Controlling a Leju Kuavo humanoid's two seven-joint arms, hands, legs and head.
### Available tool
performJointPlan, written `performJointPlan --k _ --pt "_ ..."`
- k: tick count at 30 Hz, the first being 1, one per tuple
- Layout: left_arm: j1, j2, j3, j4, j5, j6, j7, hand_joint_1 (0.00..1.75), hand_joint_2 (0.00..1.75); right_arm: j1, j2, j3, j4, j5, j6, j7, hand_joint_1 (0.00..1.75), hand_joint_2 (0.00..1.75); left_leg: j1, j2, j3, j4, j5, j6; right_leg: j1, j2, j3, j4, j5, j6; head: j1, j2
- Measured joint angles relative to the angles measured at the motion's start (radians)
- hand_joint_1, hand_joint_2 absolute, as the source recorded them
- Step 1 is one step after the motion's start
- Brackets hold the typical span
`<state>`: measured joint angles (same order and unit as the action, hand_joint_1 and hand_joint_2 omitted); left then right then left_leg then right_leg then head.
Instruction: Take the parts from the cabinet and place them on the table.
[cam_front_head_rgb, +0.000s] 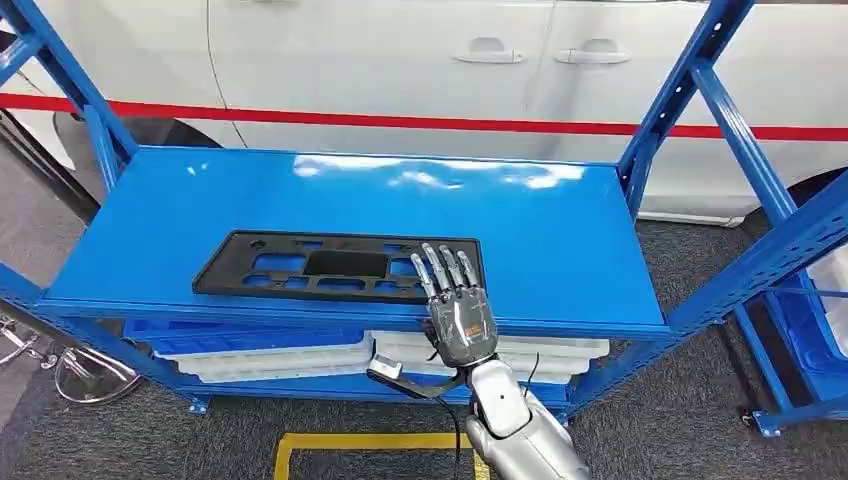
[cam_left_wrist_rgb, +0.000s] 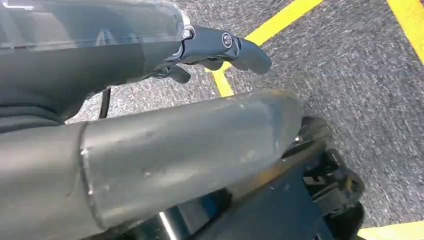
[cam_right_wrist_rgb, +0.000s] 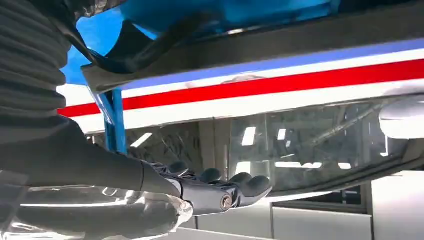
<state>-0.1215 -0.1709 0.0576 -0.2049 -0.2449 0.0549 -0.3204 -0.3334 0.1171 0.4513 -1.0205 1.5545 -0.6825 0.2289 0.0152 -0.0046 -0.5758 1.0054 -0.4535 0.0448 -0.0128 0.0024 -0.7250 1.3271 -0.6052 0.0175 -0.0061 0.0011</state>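
Observation:
A flat black plastic frame part (cam_front_head_rgb: 335, 265) with several cut-outs lies near the front edge of the blue cabinet's top shelf (cam_front_head_rgb: 560, 240). My right hand (cam_front_head_rgb: 458, 305) reaches in from below with its fingers stretched out over the part's right end. In the right wrist view the right hand (cam_right_wrist_rgb: 210, 190) is flat and straight, with a gap between it and the black part (cam_right_wrist_rgb: 150, 47), and nothing is gripped. My left hand (cam_left_wrist_rgb: 200, 50) hangs over the grey floor, holding nothing, its fingers loosely bent.
Blue uprights (cam_front_head_rgb: 690, 90) frame the shelf on both sides. White trays (cam_front_head_rgb: 290, 360) sit on the lower shelf. A white car with a red stripe (cam_front_head_rgb: 400, 60) stands close behind. Yellow tape (cam_front_head_rgb: 360, 442) marks the floor, and a chrome stool base (cam_front_head_rgb: 90, 375) stands at the left.

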Motion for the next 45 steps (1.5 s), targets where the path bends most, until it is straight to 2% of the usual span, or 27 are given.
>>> performJointPlan --k 2,3,4,8,10,11,13,14,15,16,17,19,20,23,25,26,28,30,31,32,34,35,39,40,41,44,45 --pt "0.001 0.0 0.0 0.0 0.0 0.0 0.0 0.0 0.0 0.0 0.0 0.0 0.001 0.0 0.0 0.002 0.0 1.75 0.0 -0.003 0.016 0.002 -0.011 -0.003 -0.004 -0.001 0.029 -0.098 0.09 0.0 0.0 0.0" --pt "0.001 -0.001 0.001 0.0 0.005 0.002 0.001 0.0 0.0 -0.001 0.0 0.0 0.001 0.0 0.0 0.002 0.0 1.75 0.001 -0.004 0.028 0.004 -0.02 -0.006 -0.004 -0.002 0.069 -0.197 0.154 -0.003 0.0 0.0" --pt "0.001 -0.002 0.003 0.0 0.006 0.003 0.001 0.0 0.0 -0.001 0.0 0.0 0.001 0.0 0.0 0.002 0.0 1.75 0.001 -0.004 0.033 0.005 -0.028 -0.011 -0.003 -0.003 0.096 -0.272 0.182 -0.008 0.0 0.0" --pt "-0.002 -0.002 0.009 0.0 0.006 0.004 0.002 0.0 0.0 -0.001 0.0 0.002 0.002 0.0 0.0 0.002 0.0 1.75 -0.004 -0.001 0.033 0.004 -0.036 -0.036 0.01 0.002 0.105 -0.288 0.158 -0.024 0.0 0.0" --pt "-0.003 -0.002 0.013 0.0 0.006 0.005 0.003 0.0 0.0 -0.002 0.003 0.002 0.001 0.0 0.0 -0.002 0.0 1.75 0.0 0.0 0.033 0.02 -0.052 -0.048 -0.001 0.002 0.119 -0.304 0.161 -0.038 0.0 0.0" --pt "-0.004 -0.002 0.017 0.0 0.008 0.007 0.005 0.0 0.0 -0.003 0.005 0.002 0.001 0.0 0.0 -0.002 0.0 1.75 0.0 0.0 0.014 0.062 -0.078 -0.053 -0.002 0.0 0.123 -0.307 0.159 -0.046 -0.001 0.0" --pt "-0.003 -0.002 0.024 0.0 0.012 0.011 0.006 0.0 0.0 0.0 0.008 0.003 0.001 0.0 0.0 -0.003 0.0 1.75 0.002 0.0 -0.063 0.207 -0.144 -0.061 0.0 -0.003 0.124 -0.306 0.156 -0.052 -0.001 0.0" --pt "0.0 -0.002 0.026 0.0 0.013 0.011 0.006 0.0 0.0 0.002 0.008 0.005 0.001 0.0 0.0 -0.001 0.0 1.75 0.002 0.0 -0.103 0.278 -0.167 -0.064 0.001 -0.003 0.124 -0.304 0.154 -0.054 0.0 0.0" --pt "0.002 -0.002 0.027 0.0 0.013 0.011 0.006 0.0 0.0 0.005 0.008 0.007 0.001 0.0 0.0 0.002 0.0 1.75 0.002 0.0 -0.126 0.312 -0.166 -0.065 0.001 -0.003 0.124 -0.303 0.152 -0.054 0.0 0.0" --pt "0.004 -0.002 0.028 0.0 0.011 0.011 0.005 0.0 0.0 0.007 0.008 0.01 0.001 0.0 0.0 0.005 0.0 1.75 0.004 0.0 -0.125 0.296 -0.138 -0.065 0.001 -0.002 0.126 -0.302 0.15 -0.053 -0.001 0.0" --pt "0.004 -0.002 0.03 0.0 0.009 0.011 0.004 0.0 0.0 0.008 0.008 0.012 0.001 0.0 0.0 0.007 0.0 1.75 0.005 0.0 -0.102 0.236 -0.093 -0.065 0.001 0.0 0.13 -0.3 0.146 -0.051 0.0 0.0" --pt "0.003 -0.002 0.031 0.0 0.007 0.011 0.003 0.0 0.0 0.008 0.008 0.014 0.0 0.0 0.0 0.006 0.0 1.75 0.006 0.001 -0.022 0.054 0.005 -0.058 0.0 0.001 0.138 -0.295 0.138 -0.043 0.0 0.0" --pt "0.001 -0.002 0.032 0.0 0.006 0.012 0.003 0.0 0.0 0.008 0.008 0.014 -0.001 0.0 0.0 0.0 0.0 1.75 0.002 0.001 -0.008 0.03 -0.015 -0.054 0.006 0.001 0.137 -0.293 0.135 -0.037 0.0 0.0" --pt "0.002 -0.002 0.034 0.0 0.002 0.015 0.003 0.0 0.0 0.011 0.011 0.014 -0.004 0.0 0.0 -0.023 0.0 1.75 -0.004 -0.003 -0.009 0.021 -0.009 -0.035 0.006 0.002 0.136 -0.298 0.139 -0.023 0.0 0.0" --pt "0.002 -0.003 0.036 0.0 -0.002 0.014 0.003 0.0 0.0 0.013 0.014 0.015 -0.013 0.0 0.0 -0.031 0.0 1.75 0.005 -0.001 -0.002 0.005 0.001 -0.017 0.003 0.002 0.136 -0.293 0.131 -0.012 0.0 0.0" --pt "0.001 -0.003 0.038 0.0 -0.004 0.014 0.001 0.0 0.0 0.012 0.014 0.016 -0.017 0.0 0.0 -0.032 0.0 1.75 0.004 -0.001 0.0 0.002 0.002 -0.011 0.002 0.001 0.124 -0.261 0.106 -0.009 0.0 0.0" --pt "-0.001 -0.003 0.042 0.0 -0.004 0.014 0.0 0.0 0.0 0.016 0.014 0.017 -0.018 0.0 0.0 -0.035 0.0 1.75 0.003 0.001 -0.001 0.002 0.002 -0.004 0.0 0.001 0.054 -0.116 0.03 -0.003 0.0 0.0" --pt "0.002 -0.003 0.047 0.0 -0.004 0.014 0.0 0.0 0.0 0.026 0.015 0.019 -0.018 0.0 0.0 -0.046 0.0 1.75 0.001 0.001 -0.001 0.003 0.0 -0.002 0.0 0.0 -0.007 0.003 -0.003 0.001 0.0 0.0" --pt "0.002 -0.003 0.048 0.0 -0.005 0.014 0.0 0.0 0.0 0.029 0.015 0.02 -0.018 0.0 0.0 -0.048 0.0 1.75 0.001 0.0 0.0 0.004 0.0 -0.002 0.0 0.0 -0.005 -0.006 0.017 0.0 0.0 0.0" --pt "0.002 -0.003 0.049 0.0 -0.005 0.013 0.0 0.0 0.0 0.029 0.016 0.021 -0.018 0.0 0.0 -0.05 0.0 1.75 0.001 -0.002 0.001 0.006 -0.001 -0.004 0.0 0.001 0.019 -0.061 0.057 -0.003 0.0 0.0" --pt "0.001 -0.003 0.049 0.0 -0.005 0.012 -0.001 0.0 0.0 0.028 0.02 0.022 -0.019 0.0 0.0 -0.05 0.0 1.75 -0.001 -0.003 0.006 0.008 -0.005 -0.007 0.001 0.0 0.106 -0.235 0.144 -0.016 0.0 0.0" --pt "0.001 -0.005 0.05 0.0 -0.005 0.012 -0.001 0.0 0.0 0.027 0.022 0.023 -0.02 0.0 0.0 -0.05 0.0 1.75 -0.002 -0.003 0.007 0.008 -0.007 -0.01 0.005 0.0 0.132 -0.292 0.143 -0.025 0.0 0.0" --pt "0.001 -0.005 0.05 0.0 -0.006 0.011 -0.001 0.0 0.0 0.027 0.026 0.026 -0.024 0.0 0.0 -0.05 0.0 1.75 -0.004 -0.003 0.008 0.002 -0.007 -0.034 0.014 0.002 0.132 -0.302 0.145 -0.031 0.0 0.0" --pt "0.0 -0.005 0.05 0.0 -0.007 0.011 -0.002 0.0 0.0 0.027 0.03 0.026 -0.026 0.0 0.0 -0.05 0.0 1.75 -0.006 -0.002 0.005 0.008 -0.014 -0.041 0.0 0.001 0.14 -0.316 0.153 -0.04 0.0 0.0" --pt "0.0 -0.005 0.05 0.0 -0.007 0.011 -0.003 0.0 0.0 0.027 0.033 0.026 -0.026 0.0 0.0 -0.052 0.0 1.75 -0.003 -0.001 0.0 0.028 -0.031 -0.045 0.001 -0.001 0.144 -0.321 0.154 -0.045 0.0 0.0" --pt "0.001 -0.005 0.05 0.0 -0.018 0.002 -0.013 0.0 0.0 0.028 0.042 0.039 -0.026 0.0 0.0 -0.064 0.0 1.75 0.0 -0.001 -0.101 0.245 -0.139 -0.055 0.002 -0.003 0.145 -0.32 0.151 -0.053 0.0 0.0" --pt "0.003 -0.005 0.05 0.0 -0.022 0.0 -0.016 0.0 0.0 0.03 0.043 0.044 -0.026 0.0 0.0 -0.064 0.0 1.75 0.0 -0.001 -0.13 0.298 -0.151 -0.057 0.002 -0.003 0.144 -0.32 0.149 -0.054 0.0 0.0"
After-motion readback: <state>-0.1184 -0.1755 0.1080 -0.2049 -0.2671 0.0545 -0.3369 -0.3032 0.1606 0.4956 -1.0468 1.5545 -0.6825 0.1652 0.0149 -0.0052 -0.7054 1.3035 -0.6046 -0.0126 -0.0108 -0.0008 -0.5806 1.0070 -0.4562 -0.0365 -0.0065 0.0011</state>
